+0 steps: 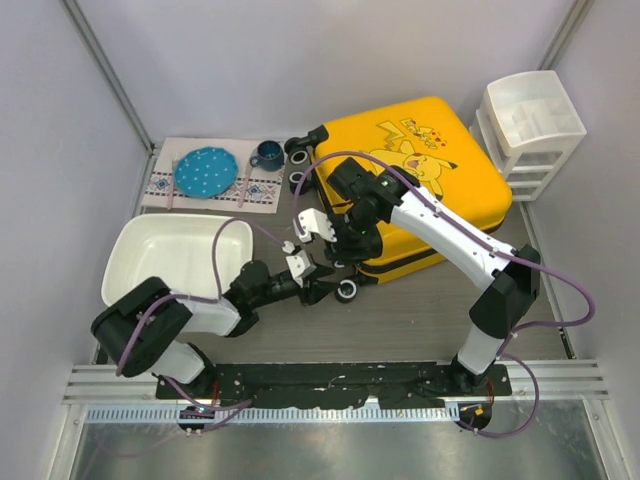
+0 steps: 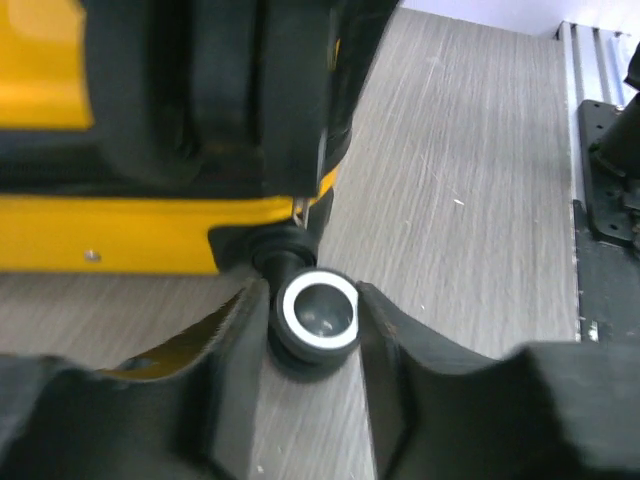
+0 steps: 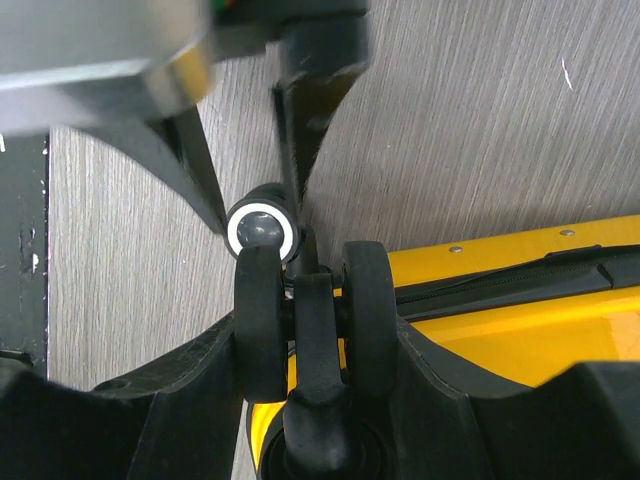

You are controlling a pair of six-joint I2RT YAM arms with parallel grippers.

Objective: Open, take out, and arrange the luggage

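top external: suitcase (image 1: 455, 165) lies flat on the surface, closed, Pikachu print up, wheels on its left end
left gripper (image 1: 333, 288): low at the suitcase's near-left corner, reaching in from the left
lower wheel (image 2: 318, 312): black with a white ring hub, at that corner, down by the surface
left wrist: lower wheel sits between the left fingers (image 2: 235, 345), not yet pressed on its tread
left state: jaws about half closed, closing on the lower wheel
right gripper (image 3: 315, 345): same near-left corner, its arm crossing over the suitcase's near edge
upper wheel (image 3: 262, 320): twin black discs on a fork, just beside the lower wheel
right wrist: right fingers (image 3: 190, 400) flank both discs, touching each side
right state: jaws partly closed, holding the upper wheel
zipper band (image 3: 520, 285): black, runs along the suitcase's near side
far wheels (image 1: 298, 148): at the suitcase's far-left corner, apart from both grippers
tray (image 1: 150, 255): white, left of the suitcase's near end
mat (image 1: 262, 192): left of the suitcase's far end, carrying the blue plate (image 1: 205, 170) and cup (image 1: 267, 155). The cup is just beside the far wheels.
drawers (image 1: 530, 130): white, just right of the suitcase
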